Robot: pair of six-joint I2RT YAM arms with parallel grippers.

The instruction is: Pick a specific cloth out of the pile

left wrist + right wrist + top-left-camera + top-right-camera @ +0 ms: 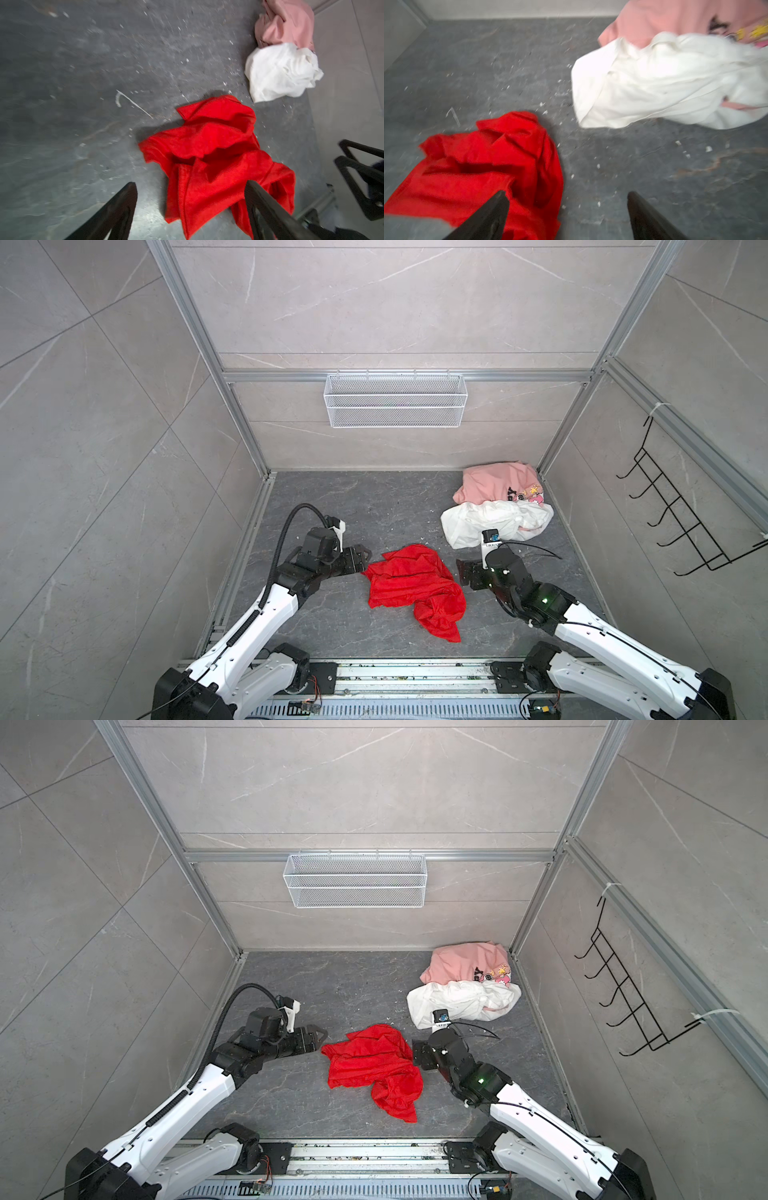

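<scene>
Left wrist view: the left gripper is spread wide and empty, and so is the right gripper. The red cloth lies loose on the floor between them, apart from the pile — a fold could snag a moving finger and drag it astray.

Crumpled bright red cloth, apart from pink-and-white pile

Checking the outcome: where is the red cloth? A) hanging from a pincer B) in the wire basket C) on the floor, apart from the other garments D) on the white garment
C: the red cloth lies on the floor, with bare floor between it and the white garment.
</scene>
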